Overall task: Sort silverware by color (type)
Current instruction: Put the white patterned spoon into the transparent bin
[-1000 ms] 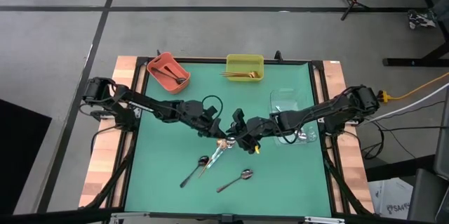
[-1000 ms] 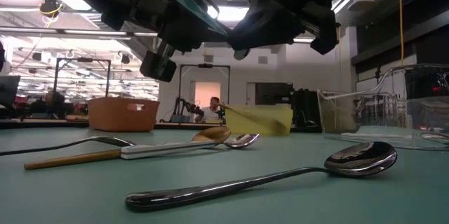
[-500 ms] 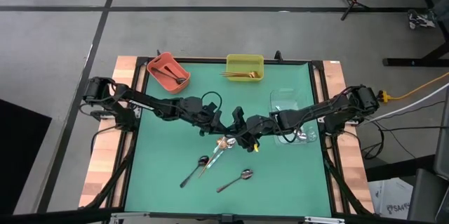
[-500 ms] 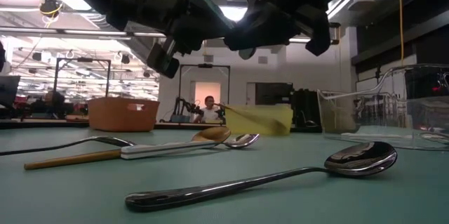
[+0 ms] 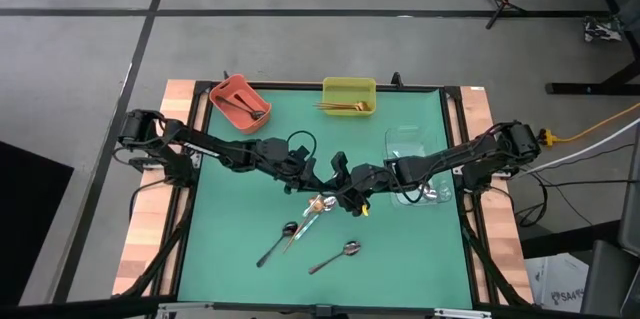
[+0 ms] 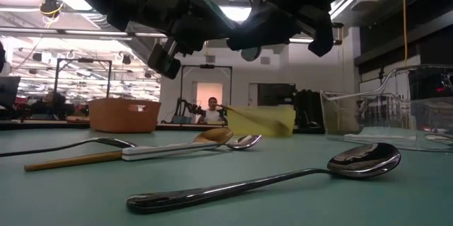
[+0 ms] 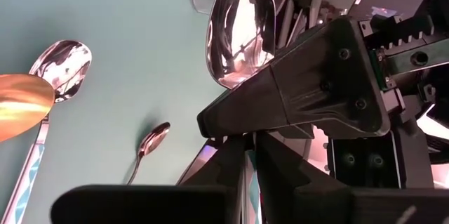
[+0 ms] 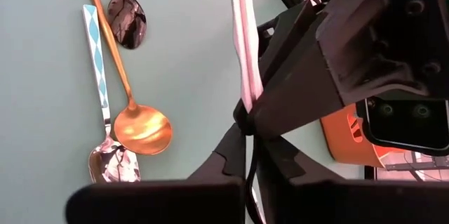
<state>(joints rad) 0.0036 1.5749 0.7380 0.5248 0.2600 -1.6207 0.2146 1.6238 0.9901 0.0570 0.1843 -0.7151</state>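
Spoons (image 5: pixel 335 255) on mat: four; fifth between both grippers.

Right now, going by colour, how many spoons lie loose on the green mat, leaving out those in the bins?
dark spoons: 2
gold spoon: 1
silver spoon with a blue-patterned handle: 1
Total on the mat: 4
Not counted: 1 pale-handled spoon held in the air above the mat.
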